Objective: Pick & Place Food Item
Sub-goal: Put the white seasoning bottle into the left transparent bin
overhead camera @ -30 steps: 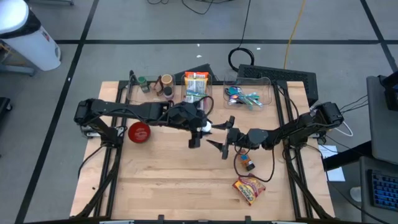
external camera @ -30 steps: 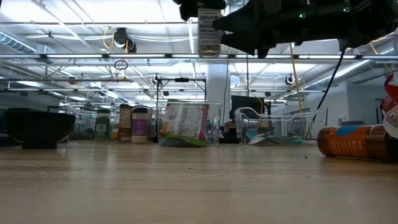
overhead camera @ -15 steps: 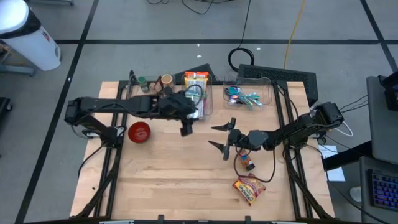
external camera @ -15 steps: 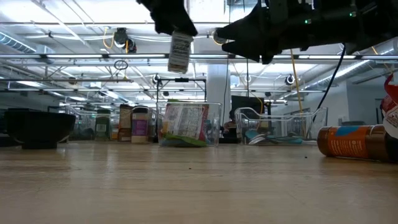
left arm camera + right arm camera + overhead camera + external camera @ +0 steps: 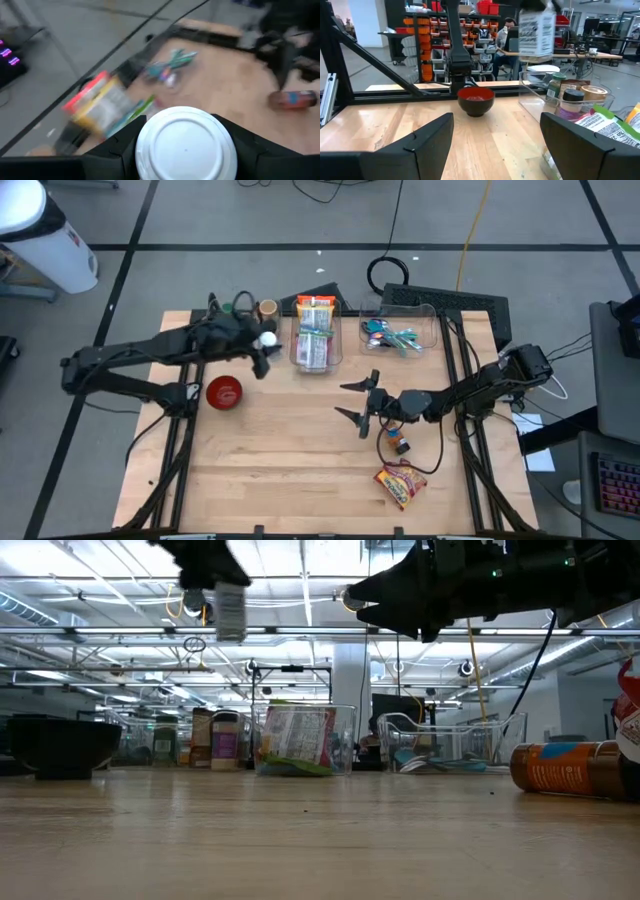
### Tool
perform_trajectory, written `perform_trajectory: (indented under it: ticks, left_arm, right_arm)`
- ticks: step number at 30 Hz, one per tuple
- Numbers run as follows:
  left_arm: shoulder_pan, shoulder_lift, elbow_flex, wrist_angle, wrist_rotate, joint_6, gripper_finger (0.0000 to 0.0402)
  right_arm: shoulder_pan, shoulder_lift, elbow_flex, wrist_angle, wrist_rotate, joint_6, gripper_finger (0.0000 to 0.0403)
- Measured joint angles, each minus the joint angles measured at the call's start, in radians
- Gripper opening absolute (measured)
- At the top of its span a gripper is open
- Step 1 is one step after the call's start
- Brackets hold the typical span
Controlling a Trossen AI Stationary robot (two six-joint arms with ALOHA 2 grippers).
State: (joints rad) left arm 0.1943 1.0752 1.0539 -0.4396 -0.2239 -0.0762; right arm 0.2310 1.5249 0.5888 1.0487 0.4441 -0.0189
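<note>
Your left claw (image 5: 262, 346) is clamped on a small white-capped container (image 5: 267, 339), carried in the air above the back left of the table (image 5: 280, 480). In the low view the container (image 5: 229, 612) hangs upright, long axis vertical, label side on, well clear of the wood. The left wrist view shows its round white cap (image 5: 186, 148) facing the camera, seated between the 2 dark fingers (image 5: 120, 147).

What the next move likely turns on: the red bowl (image 5: 223, 392) lies just in front of the claw, toward the table's front edge and a little to the left. The row of jars (image 5: 252, 310) sits just behind it along the back edge. The clear bin of packets (image 5: 315, 332) is beside it to the right. I can't tell which of these is your target. If it's the bowl, you'd come forward and down, keeping the container's long axis upright.

Your right claw (image 5: 353, 399) waits near the table's middle, its fingers spread wide and holding nothing. It points left toward the bowl (image 5: 475, 99). A small orange bottle (image 5: 398, 443) lies on its side just in front of the right claw. A red snack packet (image 5: 401, 484) lies nearer the front edge. The left arm is plainly the nearer one to the bowl and jars.
</note>
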Motion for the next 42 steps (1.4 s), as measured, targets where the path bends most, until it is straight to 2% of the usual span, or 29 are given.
perform_trajectory:
  ticks: [8, 15, 24, 29, 38, 42]
  left_arm:
    - [0.016, -0.195, -0.199, 0.049, -0.124, -0.086, 0.0202]
    - [0.043, -0.274, -0.369, 0.113, -0.256, -0.143, 0.0202]
    - [0.148, -0.278, -0.473, 0.279, -0.331, -0.162, 0.0202]
    - [0.234, -0.278, -0.515, 0.289, -0.412, -0.234, 0.0202]
    - [0.379, -0.277, -0.635, 0.454, -0.413, -0.308, 0.0202]
    - [0.427, -0.260, -0.662, 0.476, -0.413, -0.314, 0.0202]
  right_arm:
    - [-0.002, 0.000, 0.000, 0.017, 0.001, -0.019, 0.0290]
    - [-0.008, 0.000, 0.000, 0.030, 0.001, -0.023, 0.0290]
    - [-0.028, 0.000, 0.000, 0.031, 0.001, -0.016, 0.0290]
    - [-0.028, 0.000, 0.000, 0.031, 0.001, -0.018, 0.0290]
    - [-0.028, 0.000, 0.000, 0.031, 0.001, -0.019, 0.0290]
    - [-0.033, 0.000, 0.000, 0.031, 0.000, -0.019, 0.0290]
